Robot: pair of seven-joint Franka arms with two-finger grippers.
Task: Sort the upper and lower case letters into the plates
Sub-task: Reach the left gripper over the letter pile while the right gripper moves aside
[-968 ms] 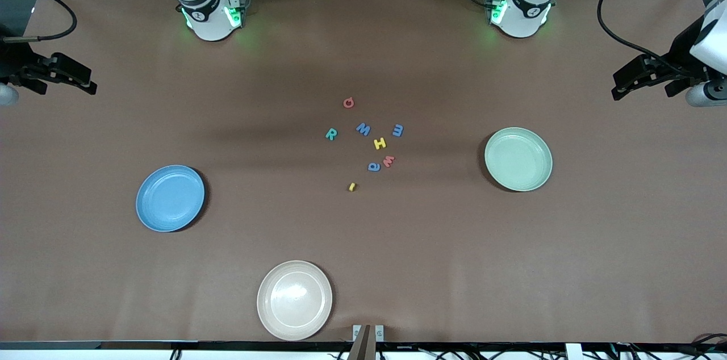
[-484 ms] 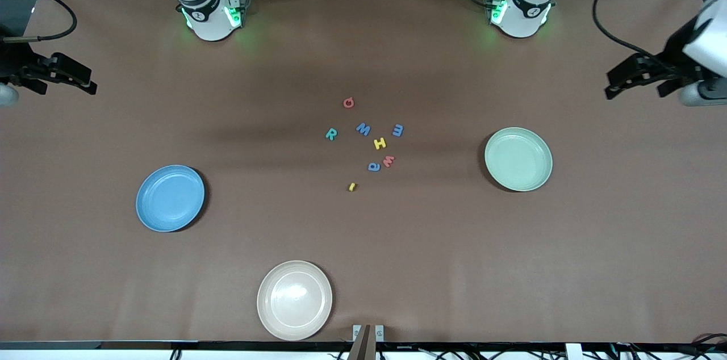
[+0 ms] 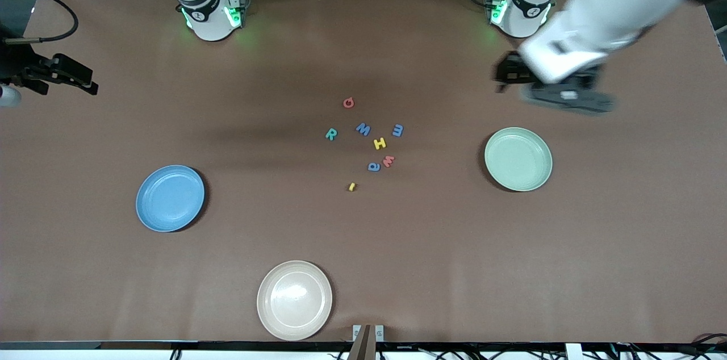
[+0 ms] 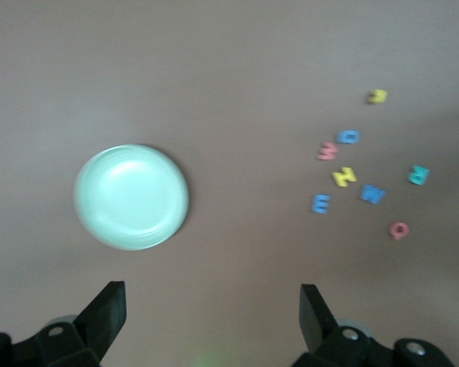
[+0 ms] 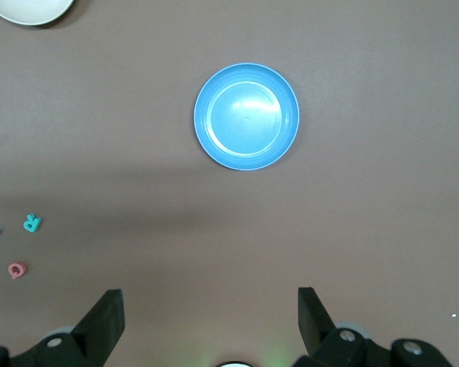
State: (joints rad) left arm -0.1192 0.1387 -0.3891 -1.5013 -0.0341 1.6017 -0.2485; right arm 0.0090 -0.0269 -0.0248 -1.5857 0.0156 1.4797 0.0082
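Several tiny foam letters lie in a loose cluster mid-table: a red Q (image 3: pixel 349 103), a teal R (image 3: pixel 331 134), a yellow H (image 3: pixel 380 143), a blue E (image 3: pixel 398 130) and a small yellow piece (image 3: pixel 352 187) among them. The mint green plate (image 3: pixel 518 159) sits toward the left arm's end and the sky blue plate (image 3: pixel 170 198) toward the right arm's end; both hold nothing. My left gripper (image 3: pixel 504 76) hangs open over bare table between its base and the mint plate (image 4: pixel 130 196). My right gripper (image 3: pixel 85 80) waits open and empty at its end of the table.
A beige plate (image 3: pixel 294 300) rests near the table edge closest to the front camera. The right wrist view shows the blue plate (image 5: pixel 246 116) and a few letters such as the teal R (image 5: pixel 32 223).
The left arm has swung in from its end of the table toward the middle, to above the table near the mint plate. The right arm and the letters have not moved.
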